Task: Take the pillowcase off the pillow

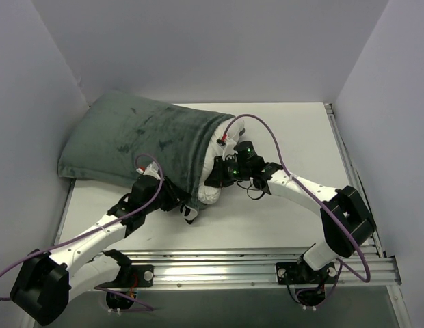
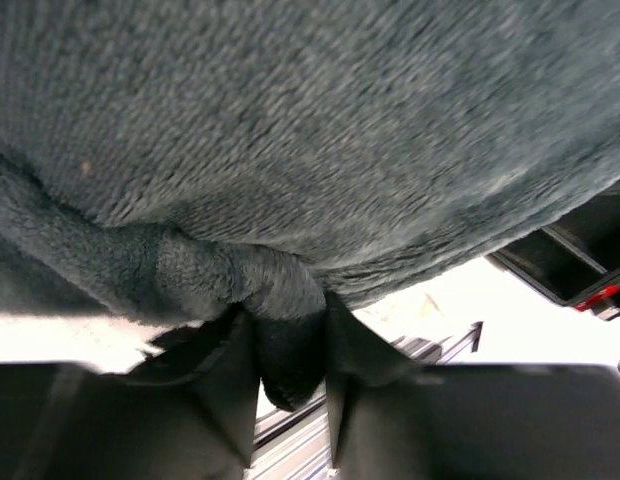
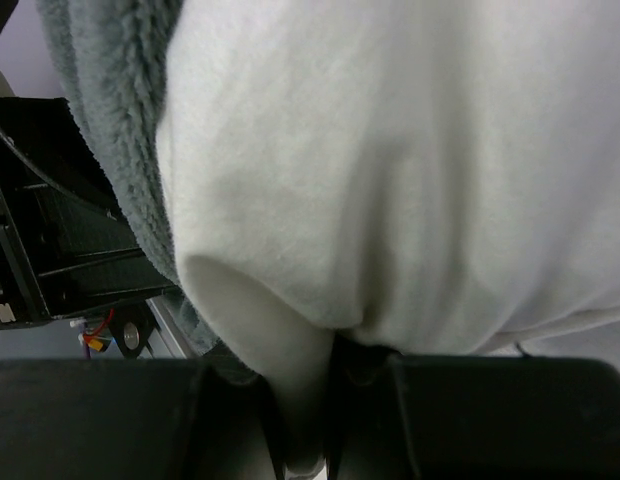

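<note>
White counter (image 1: 294, 205), walled in pale grey on the left, back and right. Along the near edge, a ribbed metal rail (image 1: 253, 263). Arching high over the middle of the counter, a purple cable (image 1: 263, 130).

Across the back-left part of the counter, the pillowcase (image 1: 130, 140), grey-green face up and plump, its open mouth turned toward the middle. Poking out of that mouth, the white pillow (image 1: 209, 193), mostly covered by the sleeve.

At the mouth's near edge, the left claw (image 1: 187, 205), closed on a bunched fold of the pillowcase hem, plain to see in the left wrist view. Pressed against the exposed pillow end, the right claw (image 1: 215, 179), pinched shut on a tuck of white fabric. Seemingly at or near a corner, though too close up to be sure. Two claws near each other, crowding the opening together with the cable and hiding much of the bare pillow from above.
</note>
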